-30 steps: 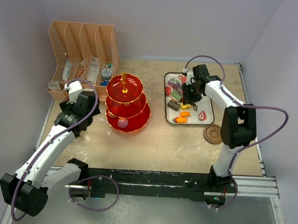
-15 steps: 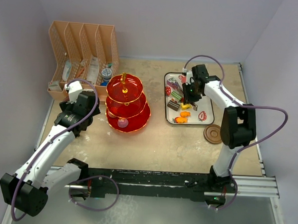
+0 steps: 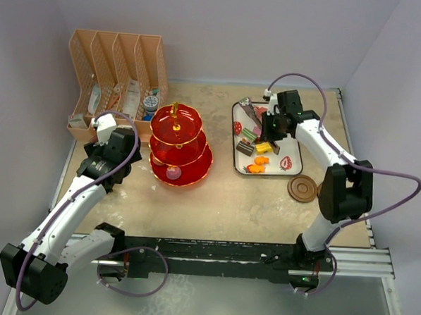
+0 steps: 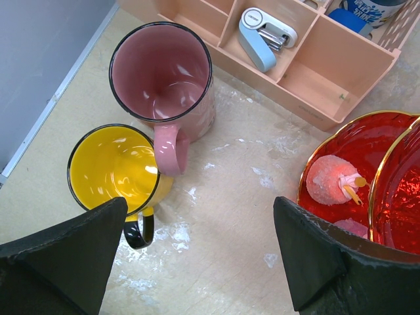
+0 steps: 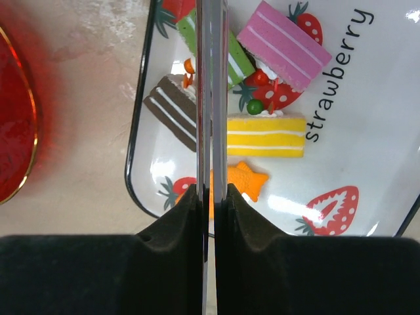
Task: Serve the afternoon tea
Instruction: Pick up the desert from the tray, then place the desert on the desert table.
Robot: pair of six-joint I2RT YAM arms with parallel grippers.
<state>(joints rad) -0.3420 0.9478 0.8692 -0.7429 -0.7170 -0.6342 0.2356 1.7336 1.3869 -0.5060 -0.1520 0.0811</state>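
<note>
On the table the red three-tier stand sits left of the strawberry tray. The left pincer hangs wide open between the stand and the pink mug and yellow mug, which stand side by side. The right pincer clamps metal tongs over the tray's toy cakes. A pink sweet lies on the stand's bottom tier

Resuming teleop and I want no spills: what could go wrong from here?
1. The right gripper holds the tongs pinched shut above the tray, where the brown cake, green cake and yellow cake lie packed together; a grab could drag a neighbour.
2. The left gripper hangs open over the pink mug and yellow mug, standing close together; closing on one may tip the other.
</note>
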